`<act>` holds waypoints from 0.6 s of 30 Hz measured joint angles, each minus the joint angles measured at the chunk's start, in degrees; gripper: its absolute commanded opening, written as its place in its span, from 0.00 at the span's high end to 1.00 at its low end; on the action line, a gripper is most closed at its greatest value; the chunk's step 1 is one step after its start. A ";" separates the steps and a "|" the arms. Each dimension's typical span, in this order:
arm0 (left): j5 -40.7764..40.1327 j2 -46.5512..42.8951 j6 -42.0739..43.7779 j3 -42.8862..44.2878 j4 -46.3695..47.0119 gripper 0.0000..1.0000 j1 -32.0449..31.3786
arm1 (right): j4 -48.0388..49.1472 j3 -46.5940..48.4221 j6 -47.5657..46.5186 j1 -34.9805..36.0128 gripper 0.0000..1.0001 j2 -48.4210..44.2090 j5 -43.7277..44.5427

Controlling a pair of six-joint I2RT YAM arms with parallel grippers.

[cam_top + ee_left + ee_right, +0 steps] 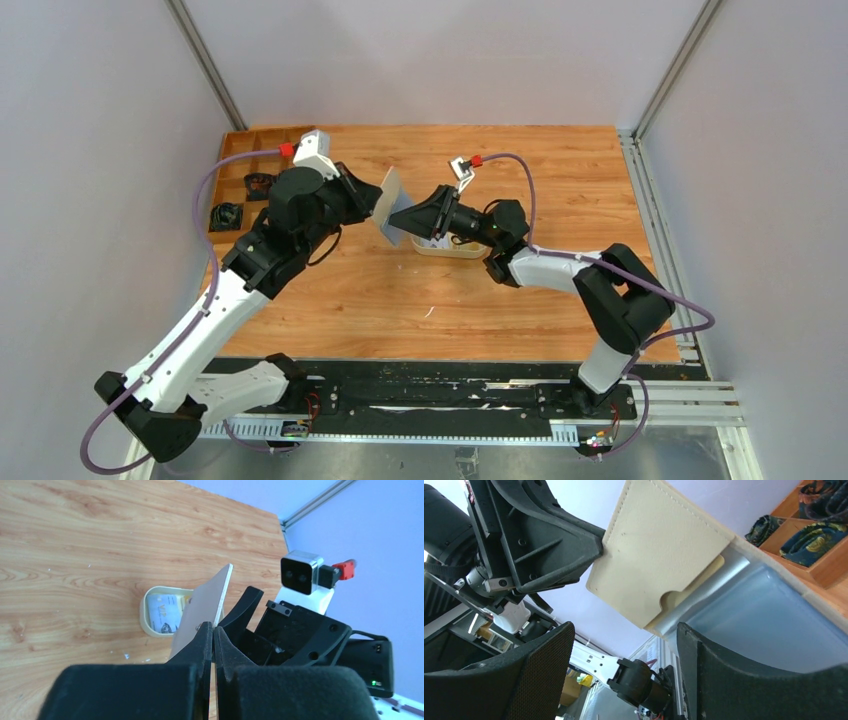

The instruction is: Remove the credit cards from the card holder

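My left gripper (368, 203) holds the cream-beige card holder (389, 206) up in the air over the middle of the table, open and on edge. In the left wrist view the jaws (214, 629) are shut on the card holder's lower edge (206, 602). The right wrist view shows its cream pocket (659, 555) and pale blue-grey inside (769, 615), with a pale yellow card (713, 571) peeking out of the pocket. My right gripper (624, 630) stands open just below the card holder, nothing between its fingers. A whitish printed card (166, 614) lies in the oval tray.
The oval cream tray (447, 250) sits on the wooden table under my right gripper (403, 218). A wooden compartment box (250, 170) with dark rolled items stands at the back left, also seen in the right wrist view (819, 545).
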 measured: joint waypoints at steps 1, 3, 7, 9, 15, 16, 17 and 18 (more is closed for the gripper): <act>0.04 0.09 0.02 0.68 -0.20 1.00 0.09 | 0.37 0.00 0.22 -0.04 0.22 0.04 0.00; 0.04 0.20 0.02 1.92 -0.33 1.00 0.15 | 2.10 0.37 1.20 -0.15 0.23 0.31 -0.09; 0.59 0.20 -0.04 3.28 -0.28 1.00 0.17 | 4.42 2.36 2.38 -0.26 0.24 0.74 -0.07; 0.98 0.24 -0.22 3.30 -0.31 1.00 0.20 | 5.77 3.39 2.67 -0.28 0.25 1.16 -0.09; 1.79 0.28 -1.11 3.30 -0.15 1.00 0.26 | 7.65 4.66 4.13 -0.31 0.26 3.30 -0.04; 1.88 0.28 -1.16 3.30 -0.28 1.00 0.26 | 7.80 4.66 4.26 -0.31 0.26 3.39 -0.04; 1.90 0.28 -1.20 3.30 -0.35 1.00 0.26 | 8.00 4.66 4.33 -0.31 0.26 3.41 -0.02; 1.90 0.28 -1.22 3.32 -0.35 1.00 0.26 | 8.09 4.66 4.35 -0.31 0.27 3.41 -0.02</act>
